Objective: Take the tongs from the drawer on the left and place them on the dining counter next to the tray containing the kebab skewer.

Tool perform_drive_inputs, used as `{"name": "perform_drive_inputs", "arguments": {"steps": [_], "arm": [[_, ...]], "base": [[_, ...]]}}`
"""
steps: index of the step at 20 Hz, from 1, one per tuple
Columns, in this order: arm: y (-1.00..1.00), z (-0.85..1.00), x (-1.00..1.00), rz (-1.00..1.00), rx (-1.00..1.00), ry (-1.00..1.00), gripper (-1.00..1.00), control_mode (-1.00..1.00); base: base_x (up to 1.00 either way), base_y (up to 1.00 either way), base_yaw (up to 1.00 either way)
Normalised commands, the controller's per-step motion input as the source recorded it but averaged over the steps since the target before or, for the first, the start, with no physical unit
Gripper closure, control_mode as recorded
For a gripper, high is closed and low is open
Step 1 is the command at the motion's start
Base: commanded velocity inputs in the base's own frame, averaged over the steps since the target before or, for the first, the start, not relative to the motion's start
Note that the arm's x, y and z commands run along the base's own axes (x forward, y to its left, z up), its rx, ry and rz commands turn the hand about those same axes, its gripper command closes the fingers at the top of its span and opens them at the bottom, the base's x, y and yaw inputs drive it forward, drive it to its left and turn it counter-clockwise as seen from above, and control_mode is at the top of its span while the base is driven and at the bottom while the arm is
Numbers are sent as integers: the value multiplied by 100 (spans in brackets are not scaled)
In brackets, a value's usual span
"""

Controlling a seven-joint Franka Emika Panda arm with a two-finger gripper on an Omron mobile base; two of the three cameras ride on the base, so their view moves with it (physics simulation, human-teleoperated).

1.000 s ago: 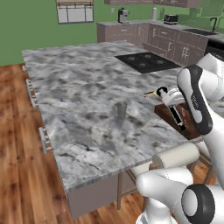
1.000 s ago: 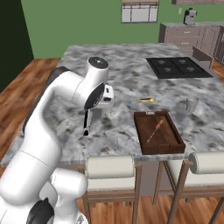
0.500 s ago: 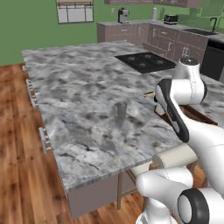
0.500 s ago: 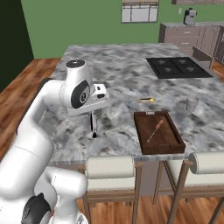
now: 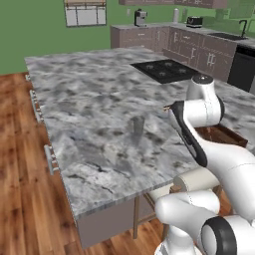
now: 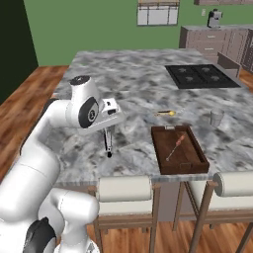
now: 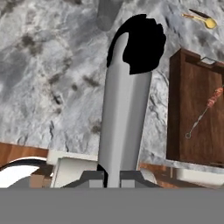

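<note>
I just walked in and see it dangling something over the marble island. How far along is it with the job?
Fetching looks done: the gripper is shut on the tongs, which hang black end down over the dining counter. In hand is carrying them toward the brown tray with the kebab skewer. Left: setting the tongs on the marble beside that tray and letting go.

Tongs (image 6: 107,143) upright beside tray (image 6: 178,150)
</note>
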Motion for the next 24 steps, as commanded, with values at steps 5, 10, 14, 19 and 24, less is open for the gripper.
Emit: {"name": "perform_drive_inputs", "arguments": {"steps": [5, 10, 14, 19, 24], "arm": [[-1, -19, 71, 0, 0, 1, 100, -100], [-22, -19, 73, 0, 0, 7, 100, -100], [-50, -22, 59, 0, 0, 9, 100, -100], [-37, -25, 48, 0, 0, 9, 100, -100], [-4, -11, 12, -1, 1, 10, 100, -100]], "base": [[0, 0, 0], [0, 0, 0], [0, 0, 0], [0, 0, 0], [0, 0, 0]]}}
